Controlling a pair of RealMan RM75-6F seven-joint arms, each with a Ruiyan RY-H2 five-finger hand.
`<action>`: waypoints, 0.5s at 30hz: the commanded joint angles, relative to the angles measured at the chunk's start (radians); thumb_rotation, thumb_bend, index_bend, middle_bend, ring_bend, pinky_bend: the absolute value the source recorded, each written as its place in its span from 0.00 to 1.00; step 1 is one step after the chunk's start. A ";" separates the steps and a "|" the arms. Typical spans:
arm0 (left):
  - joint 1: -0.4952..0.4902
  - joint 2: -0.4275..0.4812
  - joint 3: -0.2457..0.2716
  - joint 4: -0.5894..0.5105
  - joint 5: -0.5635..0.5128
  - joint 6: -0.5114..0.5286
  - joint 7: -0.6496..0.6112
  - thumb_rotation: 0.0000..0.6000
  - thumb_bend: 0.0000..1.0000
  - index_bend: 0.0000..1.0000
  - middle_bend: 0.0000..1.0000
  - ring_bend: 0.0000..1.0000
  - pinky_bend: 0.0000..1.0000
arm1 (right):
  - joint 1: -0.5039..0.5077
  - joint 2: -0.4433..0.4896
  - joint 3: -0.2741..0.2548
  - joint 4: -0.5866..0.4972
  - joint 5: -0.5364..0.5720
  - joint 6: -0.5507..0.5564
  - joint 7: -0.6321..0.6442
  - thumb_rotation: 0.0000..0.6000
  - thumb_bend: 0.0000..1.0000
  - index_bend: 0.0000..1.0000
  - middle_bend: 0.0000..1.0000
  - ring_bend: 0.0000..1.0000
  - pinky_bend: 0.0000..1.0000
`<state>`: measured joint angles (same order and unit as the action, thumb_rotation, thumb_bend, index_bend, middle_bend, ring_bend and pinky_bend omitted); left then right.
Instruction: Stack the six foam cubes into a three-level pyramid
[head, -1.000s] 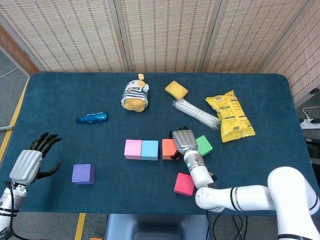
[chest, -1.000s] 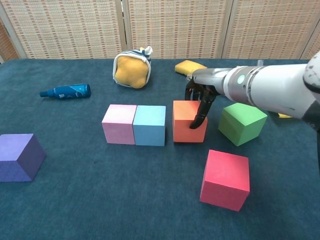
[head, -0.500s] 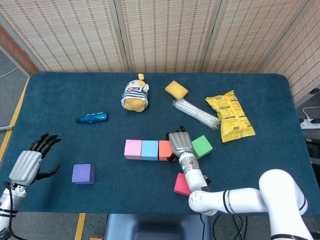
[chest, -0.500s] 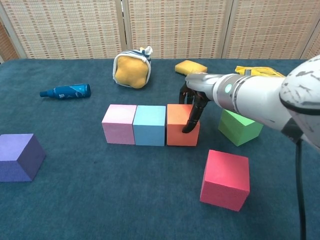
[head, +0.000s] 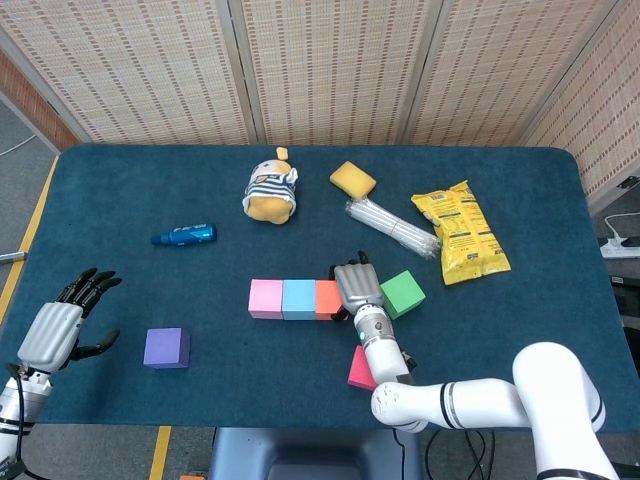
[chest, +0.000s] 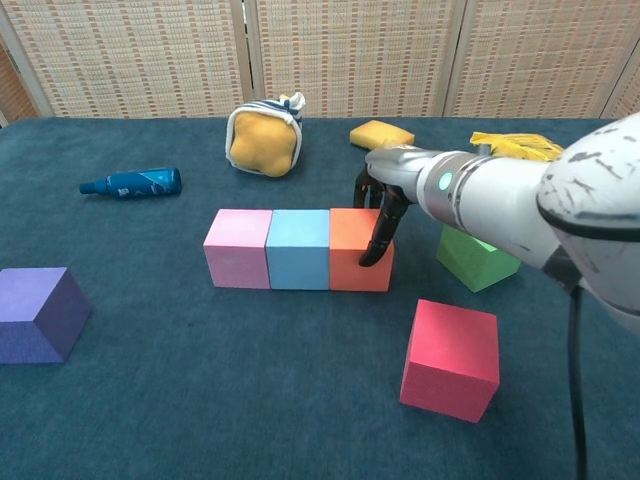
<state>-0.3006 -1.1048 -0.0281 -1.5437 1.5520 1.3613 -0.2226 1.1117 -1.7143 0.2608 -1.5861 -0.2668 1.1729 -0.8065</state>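
A: The right hand (chest: 378, 215) grips the orange foam cube (chest: 352, 250), flush against the light-blue foam cube (chest: 299, 248); left hand (head: 62, 325) idle, fingers spread.

B: Looks gripped, partly hidden. Careless release could nudge the row apart.

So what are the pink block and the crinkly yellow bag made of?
The pink block looks like soft matte foam: dull, slightly grainy faces with no shine. The yellow bag seems to be thin plastic film, since it is glossy and wrinkled.
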 joint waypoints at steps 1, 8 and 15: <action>0.000 0.000 -0.001 0.001 0.001 0.000 -0.001 1.00 0.31 0.16 0.10 0.03 0.18 | -0.003 -0.001 0.006 0.000 0.002 -0.003 -0.006 1.00 0.20 0.57 0.50 0.33 0.14; 0.000 0.000 0.001 0.001 0.006 -0.005 -0.001 1.00 0.31 0.15 0.09 0.03 0.18 | -0.009 0.004 0.012 -0.006 0.010 0.000 -0.030 1.00 0.20 0.57 0.50 0.33 0.14; -0.002 -0.001 -0.002 -0.002 0.008 -0.008 0.002 1.00 0.31 0.15 0.09 0.03 0.18 | -0.017 0.006 0.022 -0.006 0.004 -0.001 -0.034 1.00 0.20 0.56 0.50 0.33 0.13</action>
<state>-0.3024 -1.1054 -0.0297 -1.5461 1.5604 1.3535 -0.2204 1.0952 -1.7076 0.2822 -1.5931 -0.2625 1.1719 -0.8402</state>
